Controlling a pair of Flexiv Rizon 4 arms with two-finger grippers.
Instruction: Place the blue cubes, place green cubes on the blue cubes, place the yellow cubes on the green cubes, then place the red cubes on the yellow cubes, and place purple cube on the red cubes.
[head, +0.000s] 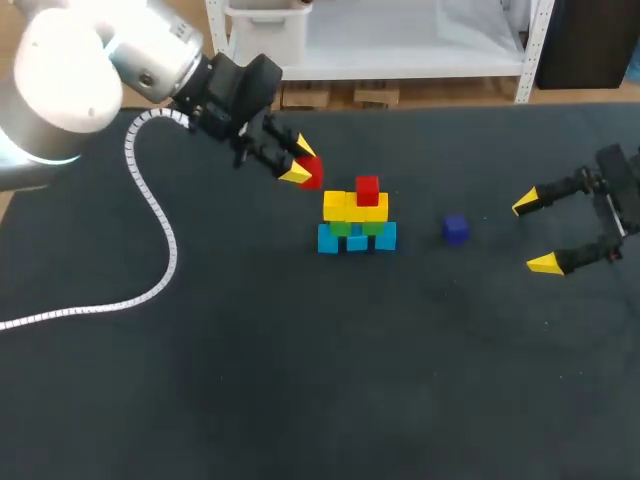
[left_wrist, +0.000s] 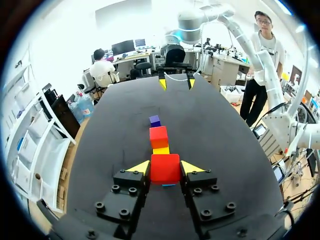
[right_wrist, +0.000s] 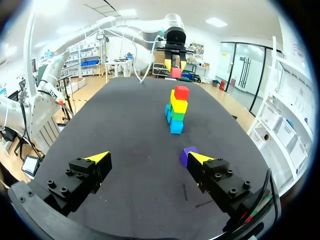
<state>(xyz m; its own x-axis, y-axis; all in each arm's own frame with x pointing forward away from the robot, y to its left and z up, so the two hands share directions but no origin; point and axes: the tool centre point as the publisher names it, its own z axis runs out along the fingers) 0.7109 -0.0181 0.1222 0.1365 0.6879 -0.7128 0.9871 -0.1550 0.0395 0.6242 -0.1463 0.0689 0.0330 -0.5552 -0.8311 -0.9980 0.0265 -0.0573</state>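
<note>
A stack stands mid-table: blue cubes at the base, green cubes on them, yellow cubes above, and one red cube on top. My left gripper hangs just left of the stack and above it, shut on a second red cube. A purple cube lies on the table right of the stack. At the right edge my right gripper stands open and holds nothing; the purple cube sits just ahead of one of its fingertips.
A white corrugated cable from my left arm loops over the left part of the black table.
</note>
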